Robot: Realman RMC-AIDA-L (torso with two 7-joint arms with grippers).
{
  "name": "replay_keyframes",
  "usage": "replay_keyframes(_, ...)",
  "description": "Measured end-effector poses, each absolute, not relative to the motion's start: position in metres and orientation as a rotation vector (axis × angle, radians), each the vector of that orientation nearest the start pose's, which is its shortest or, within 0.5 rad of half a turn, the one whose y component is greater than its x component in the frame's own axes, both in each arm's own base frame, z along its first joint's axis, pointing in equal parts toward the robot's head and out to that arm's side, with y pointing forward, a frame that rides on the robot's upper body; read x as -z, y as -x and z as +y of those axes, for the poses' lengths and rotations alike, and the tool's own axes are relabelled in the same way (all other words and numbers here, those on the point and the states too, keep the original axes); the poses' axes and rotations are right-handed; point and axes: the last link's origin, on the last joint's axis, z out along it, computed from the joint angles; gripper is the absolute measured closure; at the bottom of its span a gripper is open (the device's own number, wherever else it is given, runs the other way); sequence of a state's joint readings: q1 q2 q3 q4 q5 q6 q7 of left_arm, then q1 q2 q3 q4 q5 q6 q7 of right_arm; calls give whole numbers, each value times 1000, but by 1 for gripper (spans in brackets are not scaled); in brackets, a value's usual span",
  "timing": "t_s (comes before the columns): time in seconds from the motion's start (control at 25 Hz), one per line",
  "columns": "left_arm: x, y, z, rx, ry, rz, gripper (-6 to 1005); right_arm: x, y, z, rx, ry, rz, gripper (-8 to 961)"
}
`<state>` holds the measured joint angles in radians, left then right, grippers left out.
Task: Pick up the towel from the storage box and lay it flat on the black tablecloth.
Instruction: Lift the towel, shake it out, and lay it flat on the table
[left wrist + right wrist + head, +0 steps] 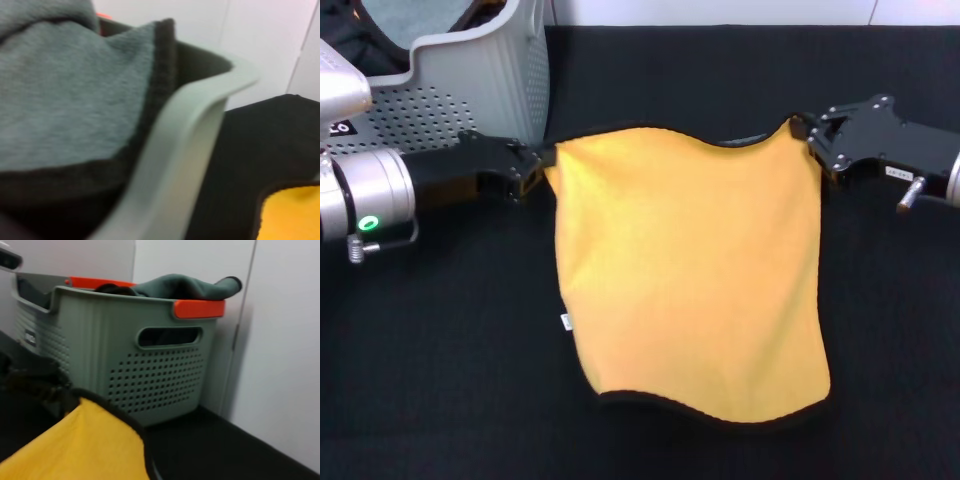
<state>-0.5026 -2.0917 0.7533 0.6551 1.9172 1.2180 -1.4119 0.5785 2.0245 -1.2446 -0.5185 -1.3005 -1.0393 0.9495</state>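
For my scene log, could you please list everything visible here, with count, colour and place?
towel: one, yellow-orange with dark edging, out of the box, held by its two far corners, hanging above the tablecloth.
storage box: one, light grey, perforated sides, far left on the tablecloth.
grey-blue cloth: one, in the storage box, draped over its rim.
black tablecloth: one, black, covering the work surface.
wall: white, behind the storage box.
left gripper: one, black, at the towel's left corner.
right gripper: one, black, at the towel's right corner.
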Motion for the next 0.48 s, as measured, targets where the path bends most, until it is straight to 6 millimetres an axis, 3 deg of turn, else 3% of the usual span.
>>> replay_keyframes(0.2,2,271,345,685,2551,-704,975,14,-235,373,-716,2471,177,939)
replay_keyframes(0.48,-26,233,327,1060,2596,-530,975,-33,-220,325,-1093,2397,-11,938)
